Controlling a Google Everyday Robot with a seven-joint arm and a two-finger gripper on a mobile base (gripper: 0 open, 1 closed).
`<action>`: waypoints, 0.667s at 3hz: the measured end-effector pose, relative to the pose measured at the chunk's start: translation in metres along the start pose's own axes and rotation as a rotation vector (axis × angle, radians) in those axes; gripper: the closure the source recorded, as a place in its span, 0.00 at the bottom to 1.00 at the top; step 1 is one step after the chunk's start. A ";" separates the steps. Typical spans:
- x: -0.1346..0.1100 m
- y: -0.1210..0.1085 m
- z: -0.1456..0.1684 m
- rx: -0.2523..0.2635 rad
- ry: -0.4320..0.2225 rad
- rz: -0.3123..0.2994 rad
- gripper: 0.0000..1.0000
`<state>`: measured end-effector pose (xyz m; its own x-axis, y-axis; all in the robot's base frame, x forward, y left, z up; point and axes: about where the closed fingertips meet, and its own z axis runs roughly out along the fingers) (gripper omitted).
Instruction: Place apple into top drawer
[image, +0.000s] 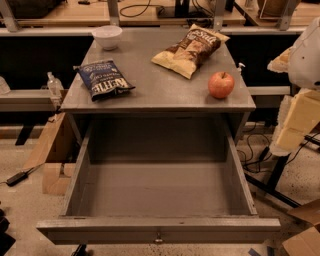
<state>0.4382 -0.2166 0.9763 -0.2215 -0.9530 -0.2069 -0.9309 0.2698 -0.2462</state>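
Observation:
The apple (221, 84), small, red with an orange blush and a short stem, stands on the grey cabinet top (160, 87) near its right front corner. The top drawer (155, 195) is pulled wide open below it. Its grey box is empty, and its front panel with a small metal knob (158, 239) faces me. Part of my arm (300, 100), white and cream, shows at the right edge, level with the apple and apart from it. The gripper itself is in view.
A dark blue chip bag (104, 79) lies on the left of the cabinet top. A brown and yellow chip bag (190, 50) lies at the back right, and a white bowl (107, 36) at the back left. Cardboard boxes (52, 155) and cables lie on the floor at both sides.

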 end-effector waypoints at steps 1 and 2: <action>-0.001 -0.001 -0.001 0.009 -0.003 0.002 0.00; 0.006 -0.015 0.007 0.086 -0.066 0.090 0.00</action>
<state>0.4527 -0.2250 0.9720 -0.2808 -0.9139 -0.2930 -0.8792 0.3674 -0.3034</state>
